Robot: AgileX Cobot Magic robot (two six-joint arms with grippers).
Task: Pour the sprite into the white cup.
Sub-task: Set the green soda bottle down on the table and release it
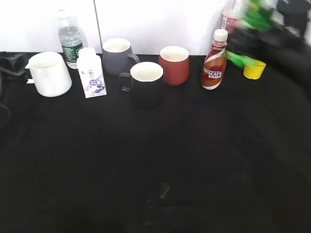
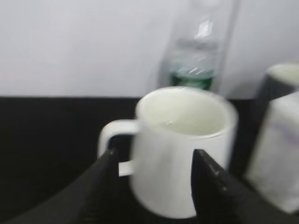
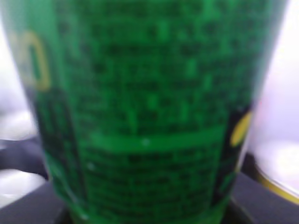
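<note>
The white cup stands at the far left of the black table, handle to the left. In the left wrist view the white cup sits just ahead of my open left gripper, its body and handle framed between the two black fingers, not clamped. The left gripper's dark bulk shows at the exterior view's left edge. The green sprite is blurred at the top right, lifted and tilted in my right gripper. The sprite's label fills the right wrist view; the fingers are mostly hidden.
Along the back stand a clear water bottle, a small white drink bottle, a grey mug, a black mug, a red mug, a Nescafe bottle and a yellow cup.
</note>
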